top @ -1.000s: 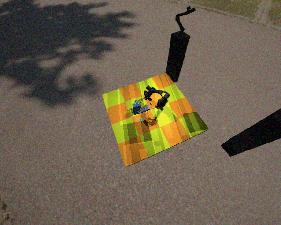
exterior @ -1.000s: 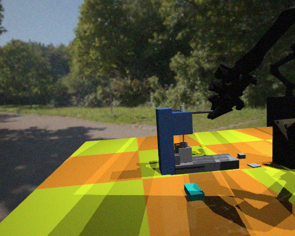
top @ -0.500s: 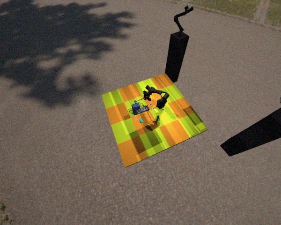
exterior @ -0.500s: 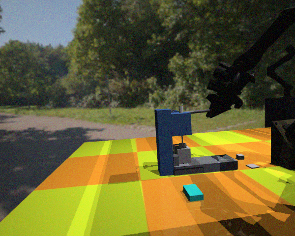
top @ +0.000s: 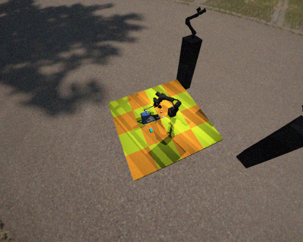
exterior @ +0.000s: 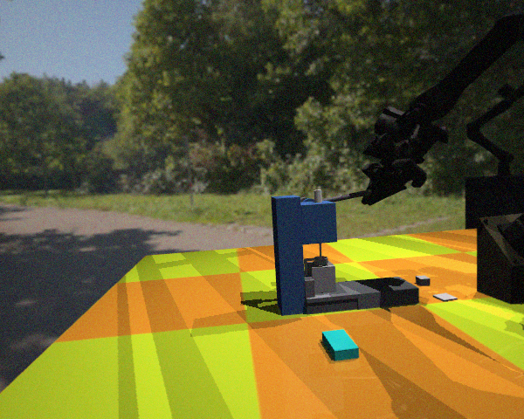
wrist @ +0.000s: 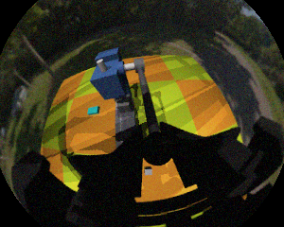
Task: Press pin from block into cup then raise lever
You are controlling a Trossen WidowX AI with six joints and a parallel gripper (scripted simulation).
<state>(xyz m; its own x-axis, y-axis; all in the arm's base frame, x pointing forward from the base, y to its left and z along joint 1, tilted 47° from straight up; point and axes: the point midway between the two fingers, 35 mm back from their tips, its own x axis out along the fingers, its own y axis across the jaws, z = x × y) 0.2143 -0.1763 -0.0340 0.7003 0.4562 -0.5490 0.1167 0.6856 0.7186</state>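
Note:
The blue press [top: 145, 117] [exterior: 289, 257] [wrist: 110, 81] stands upright on the mat. A grey block [exterior: 324, 278] sits on the press bed [exterior: 368, 292] [wrist: 125, 118] beneath the head, and the thin punch [exterior: 320, 250] reaches down to its top. Whether the pin is in the block cannot be seen. My gripper [exterior: 365, 196] [wrist: 150, 127] is shut on the end of the lever [exterior: 343, 197] [wrist: 148, 96]. In the exterior view the lever slopes slightly upward from the press head to the fingers. The cup cannot be made out.
A teal block [top: 150, 130] [exterior: 339, 343] [wrist: 93, 110] lies on the checkered mat [top: 136, 166] beside the press. A small grey cube [exterior: 423, 280] [wrist: 148, 170] and a flat light piece [exterior: 444, 297] lie between the bed's end and the arm base. Two dark pedestals with arms stand off the mat.

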